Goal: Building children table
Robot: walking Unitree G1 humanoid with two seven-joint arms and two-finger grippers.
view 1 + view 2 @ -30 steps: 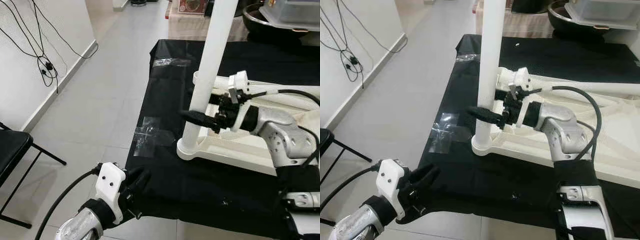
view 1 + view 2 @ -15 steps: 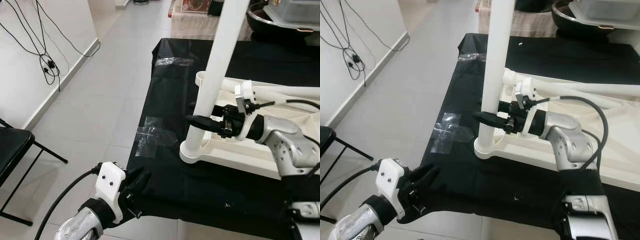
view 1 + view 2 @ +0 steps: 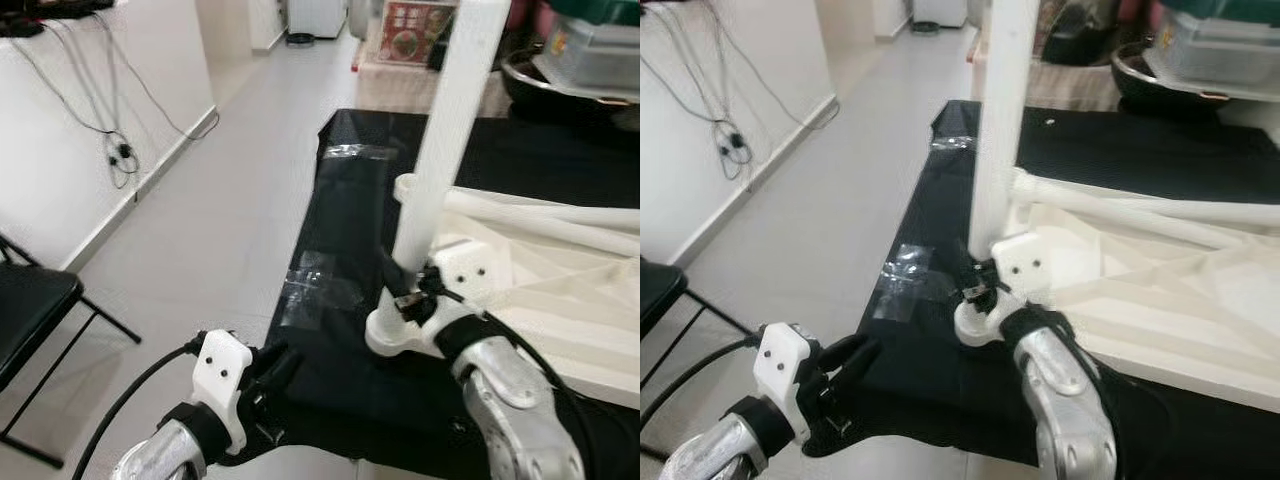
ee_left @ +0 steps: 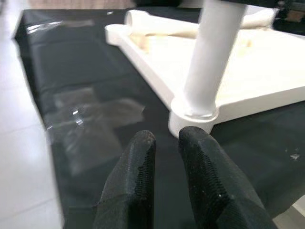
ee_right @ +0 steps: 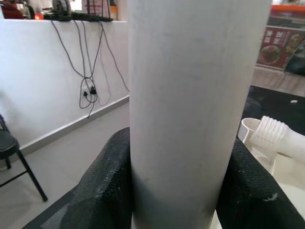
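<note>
Two fingers of the right gripper (image 5: 176,191) clamp the leg (image 3: 440,180); left gripper (image 4: 164,162), nearly closed and empty, hovers just before its base.

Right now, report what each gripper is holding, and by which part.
The right gripper clasps the upright white table leg low on its shaft, just above its socket. The left gripper holds nothing.
</note>
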